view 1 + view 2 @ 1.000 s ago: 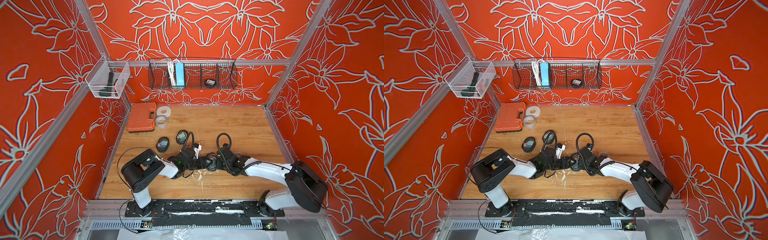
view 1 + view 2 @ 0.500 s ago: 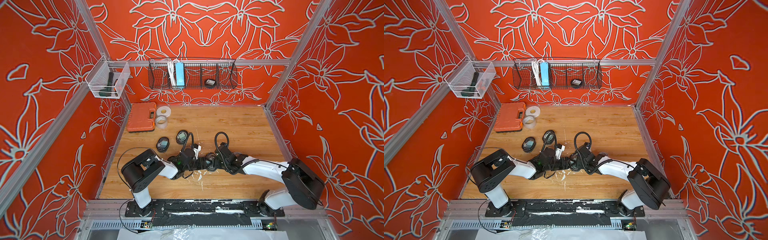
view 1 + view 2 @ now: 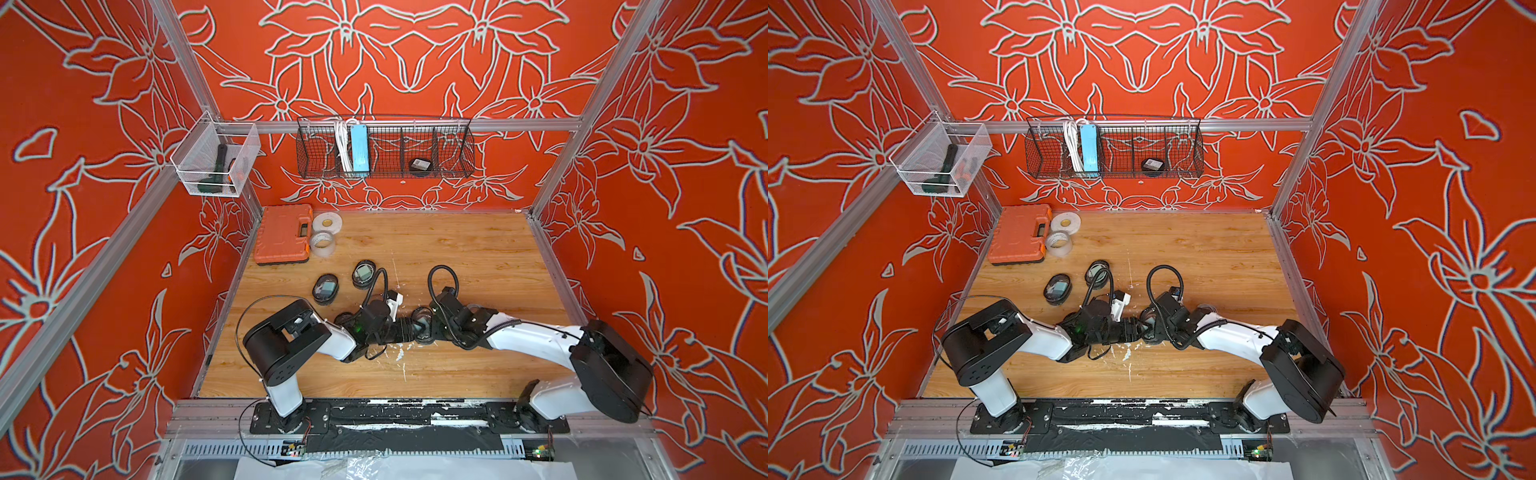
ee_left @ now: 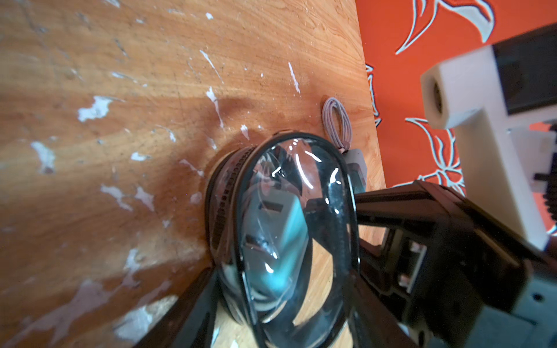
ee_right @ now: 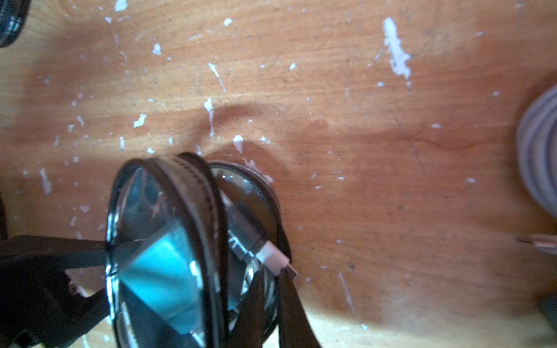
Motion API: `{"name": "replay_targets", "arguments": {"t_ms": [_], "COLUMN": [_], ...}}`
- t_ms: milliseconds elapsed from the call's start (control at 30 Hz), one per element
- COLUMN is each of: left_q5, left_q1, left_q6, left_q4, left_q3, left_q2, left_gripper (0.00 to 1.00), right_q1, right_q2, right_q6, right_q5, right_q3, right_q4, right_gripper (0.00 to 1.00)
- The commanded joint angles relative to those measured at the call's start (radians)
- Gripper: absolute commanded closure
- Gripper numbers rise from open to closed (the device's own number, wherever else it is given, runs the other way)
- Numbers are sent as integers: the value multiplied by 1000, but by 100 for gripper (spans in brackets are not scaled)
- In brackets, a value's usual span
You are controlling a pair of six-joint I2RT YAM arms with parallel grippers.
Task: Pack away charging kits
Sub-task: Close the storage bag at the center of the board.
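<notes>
My left gripper [image 4: 283,271] is shut on a black-rimmed clear case [image 4: 295,229] that stands on edge on the table, its two halves agape. A teal cube adapter [image 5: 162,271] of one charging kit sits inside. That kit's cable lies in the gap, and its white plug [image 5: 272,256] pokes past the rim. My right gripper [image 5: 275,289] has its fingers nearly together against that rim, right under the plug. Whether they pinch anything is unclear. Both grippers meet at mid-table [image 3: 415,328]. A loose coiled cable [image 4: 336,123] and a grey-looking adapter block [image 4: 355,168] lie beyond the case.
Two closed cases [image 3: 325,289] [image 3: 364,274] holding teal adapters lie left of centre. An orange tool case [image 3: 284,232] and two tape rolls [image 3: 327,222] sit at the back left. The wall basket [image 3: 453,145] holds a blue power strip [image 3: 358,147] and a dark case [image 3: 419,165].
My right gripper has slid a little to the left, up against the case held by the left gripper. The left arm has stayed put.
</notes>
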Motion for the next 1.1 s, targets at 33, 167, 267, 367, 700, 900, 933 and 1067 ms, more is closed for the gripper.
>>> {"name": "replay_targets", "arguments": {"t_ms": [33, 167, 267, 367, 700, 900, 933, 1067], "left_q5": [2, 2, 3, 7, 5, 11, 12, 12], "left_q1": [-8, -8, -8, -8, -10, -10, -10, -16], "left_q6": [-5, -6, -6, -6, -6, -8, -9, -11], "left_q4": [23, 27, 28, 29, 33, 36, 39, 45], "left_q3": [-2, -1, 0, 3, 3, 14, 16, 20], "left_q2": [8, 16, 21, 26, 33, 54, 57, 64], "left_gripper": [37, 37, 38, 38, 37, 37, 38, 38], "right_q1": [4, 5, 5, 5, -13, -20, -21, -20], "right_q2": [4, -34, -72, -64, 63, 105, 106, 117], "right_q6": [-38, -81, -98, -112, -90, -88, -83, -63], "right_q5": [59, 74, 90, 94, 58, -16, -24, -79], "right_q3": [31, 27, 14, 8, 25, 35, 35, 41], "right_q4": [-43, -28, -18, 0, 68, 103, 102, 106], "right_gripper": [84, 82, 75, 69, 84, 95, 95, 98]}}
